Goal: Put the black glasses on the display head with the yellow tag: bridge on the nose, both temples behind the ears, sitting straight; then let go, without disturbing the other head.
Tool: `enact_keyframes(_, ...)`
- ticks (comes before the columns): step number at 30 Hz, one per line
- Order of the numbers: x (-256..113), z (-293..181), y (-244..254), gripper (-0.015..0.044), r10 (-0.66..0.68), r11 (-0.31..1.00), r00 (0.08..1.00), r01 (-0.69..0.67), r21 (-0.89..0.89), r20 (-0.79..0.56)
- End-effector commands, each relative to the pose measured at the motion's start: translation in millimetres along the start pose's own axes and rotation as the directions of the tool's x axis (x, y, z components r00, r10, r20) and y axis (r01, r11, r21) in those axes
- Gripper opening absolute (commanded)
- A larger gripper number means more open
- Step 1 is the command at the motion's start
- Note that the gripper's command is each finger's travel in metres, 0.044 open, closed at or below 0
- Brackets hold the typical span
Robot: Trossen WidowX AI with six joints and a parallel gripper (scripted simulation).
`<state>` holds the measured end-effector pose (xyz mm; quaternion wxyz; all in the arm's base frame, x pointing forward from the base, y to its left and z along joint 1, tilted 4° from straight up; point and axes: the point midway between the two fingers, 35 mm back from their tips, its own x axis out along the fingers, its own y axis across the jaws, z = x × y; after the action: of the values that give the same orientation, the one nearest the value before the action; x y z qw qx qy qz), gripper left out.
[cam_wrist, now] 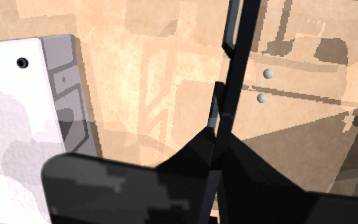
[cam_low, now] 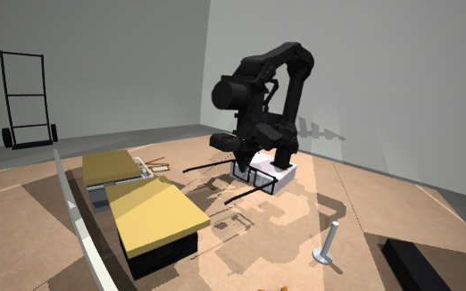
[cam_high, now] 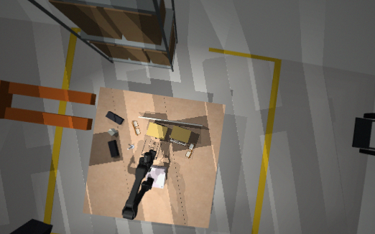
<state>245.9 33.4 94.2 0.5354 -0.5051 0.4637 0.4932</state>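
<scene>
My gripper [cam_low: 243,169] [cam_wrist: 214,136] is shut on the black glasses [cam_low: 250,175] [cam_wrist: 236,75] at one part of their front frame. They hang above the table near the white base, with both temples open and reaching toward the two heads' stands. Two pale nose pads show in the wrist view. A black-bodied head stand [cam_low: 164,256] under a bright yellow top [cam_low: 158,214] [cam_high: 156,130] is nearer in the exterior view. A grey-bodied one [cam_low: 97,197] under an olive top [cam_low: 111,166] [cam_high: 181,133] carries white glasses [cam_high: 178,142]. The yellow tag and the faces are hidden.
A long pale panel [cam_high: 174,122] [cam_low: 78,219] stands behind the stands. Brown glasses lie at either side, one pair at the left [cam_high: 136,128]. A silver post [cam_low: 329,241] [cam_high: 131,146] and two black boxes, one nearer [cam_high: 113,148], are at the left.
</scene>
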Motion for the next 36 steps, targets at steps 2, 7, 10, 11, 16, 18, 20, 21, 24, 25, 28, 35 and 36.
enact_keyframes(2,6.3,0.4,2.0,0.0,0.01,1.0,1.0,-0.01,-0.001,0.003)
enact_keyframes(7,10.1,0.5,2.0,0.0,0.01,1.0,1.0,-0.01,-0.001,0.003)
enact_keyframes(10,12.4,0.6,2.0,0.0,0.01,1.0,1.0,-0.01,-0.001,0.003)
enact_keyframes(11,13.1,0.6,2.0,0.0,0.01,1.0,1.0,-0.01,-0.001,0.003)
enact_keyframes(16,16.8,0.9,2.0,0.0,0.01,1.0,1.0,-0.01,-0.001,0.003)
enact_keyframes(18,18.3,1.0,2.0,0.0,0.01,1.0,1.0,-0.01,-0.001,0.003)
enact_keyframes(20,19.8,1.1,2.0,0.0,0.01,1.0,1.0,-0.01,-0.001,0.003)
enact_keyframes(21,20.5,1.1,2.0,0.0,0.01,1.0,1.0,-0.01,-0.001,0.003)
enact_keyframes(24,22.7,1.3,2.0,0.0,0.01,1.0,1.0,-0.01,-0.001,0.003)
enact_keyframes(25,23.4,1.3,2.0,0.0,0.01,1.0,1.0,-0.01,-0.001,0.003)
enact_keyframes(28,25.6,1.5,2.0,0.0,0.01,1.0,1.0,-0.01,-0.001,0.003)
enact_keyframes(35,26.9,1.6,2.2,0.0,0.008,1.0,1.0,-0.008,-0.001,0.003)
enact_keyframes(36,27.0,1.6,2.2,0.0,0.007,1.0,1.0,-0.007,-0.001,0.003)
